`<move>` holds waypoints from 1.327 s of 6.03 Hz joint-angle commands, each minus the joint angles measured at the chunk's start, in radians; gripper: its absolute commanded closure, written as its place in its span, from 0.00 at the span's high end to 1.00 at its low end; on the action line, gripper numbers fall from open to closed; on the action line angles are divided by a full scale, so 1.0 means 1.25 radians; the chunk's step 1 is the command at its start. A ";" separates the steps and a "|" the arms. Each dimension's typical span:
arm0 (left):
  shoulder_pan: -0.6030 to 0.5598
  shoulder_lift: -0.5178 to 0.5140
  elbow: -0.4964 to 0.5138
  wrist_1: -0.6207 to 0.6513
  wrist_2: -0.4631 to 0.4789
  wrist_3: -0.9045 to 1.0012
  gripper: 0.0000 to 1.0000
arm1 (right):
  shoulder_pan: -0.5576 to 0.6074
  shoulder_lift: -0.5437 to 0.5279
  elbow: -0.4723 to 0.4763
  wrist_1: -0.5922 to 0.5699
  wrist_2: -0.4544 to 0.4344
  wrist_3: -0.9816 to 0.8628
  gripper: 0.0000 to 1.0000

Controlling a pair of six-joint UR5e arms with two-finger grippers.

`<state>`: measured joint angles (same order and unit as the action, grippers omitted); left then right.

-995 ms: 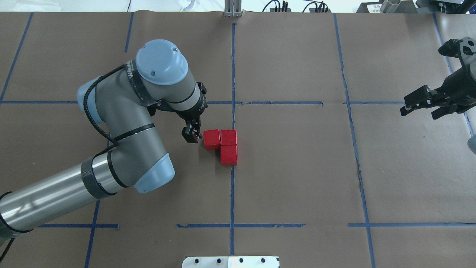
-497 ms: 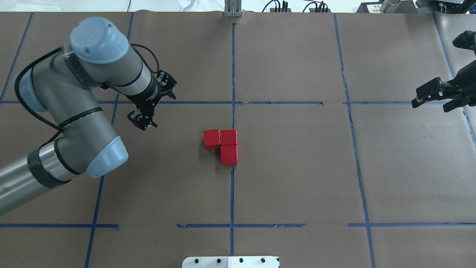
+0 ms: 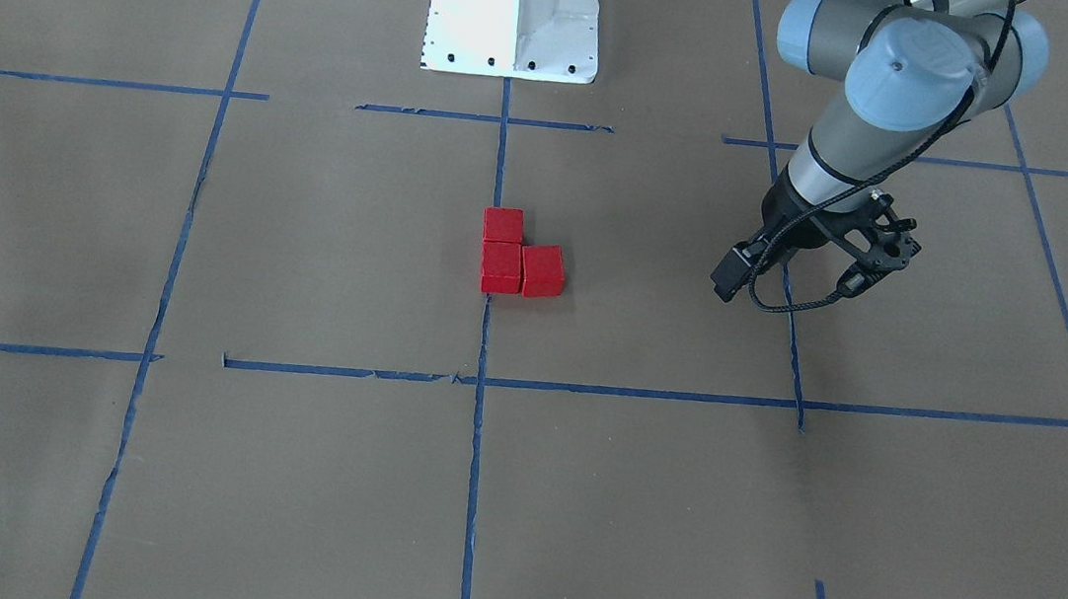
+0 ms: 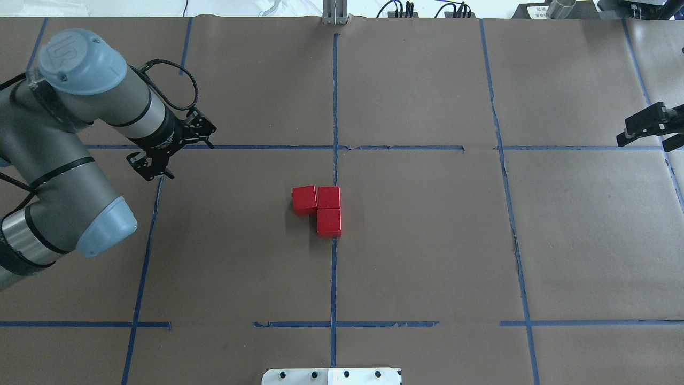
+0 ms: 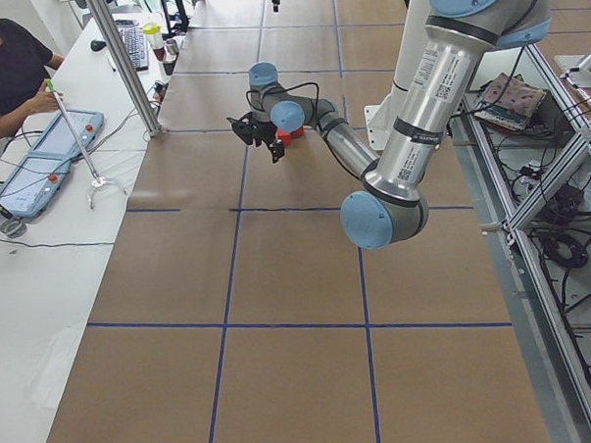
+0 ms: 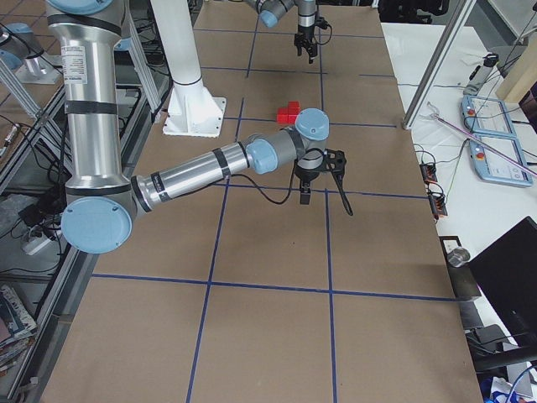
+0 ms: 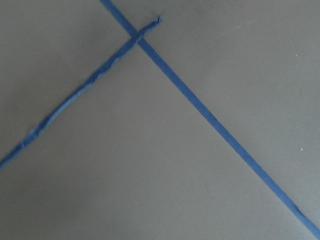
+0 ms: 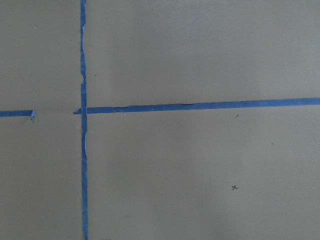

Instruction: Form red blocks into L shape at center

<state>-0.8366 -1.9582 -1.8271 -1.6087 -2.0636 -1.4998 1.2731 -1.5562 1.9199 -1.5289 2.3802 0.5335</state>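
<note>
Three red blocks [image 4: 328, 197] sit touching in an L at the centre, against the long blue tape line [image 4: 334, 96]: two side by side and one nearer the base under the right one. They also show in the front view [image 3: 502, 267]. My left gripper [image 4: 150, 167] hangs empty over bare paper far to the left of the blocks; its fingers are wide open. In the front view it [image 3: 726, 282] is on the right. My right gripper [image 4: 649, 131] is open and empty at the table's far right edge. Both wrist views show only paper and tape.
The white robot base [image 3: 514, 20] stands at the table edge behind the blocks. Brown paper with a blue tape grid [image 4: 406, 147] covers the table. An operator's desk with tablets [image 5: 57, 144] lies beyond the far side.
My left gripper has pulled away from the left red block, leftward and a little toward the far side. My right gripper has moved further right. The blocks have not moved.
</note>
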 commanded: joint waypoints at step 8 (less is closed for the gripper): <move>-0.589 0.268 0.126 0.137 -0.163 1.314 1.00 | 0.162 -0.017 -0.150 -0.040 0.018 -0.300 1.00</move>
<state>-1.4961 -1.6306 -1.7319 -1.4925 -2.2453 -0.0064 1.4640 -1.5775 1.7281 -1.5599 2.4008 0.1860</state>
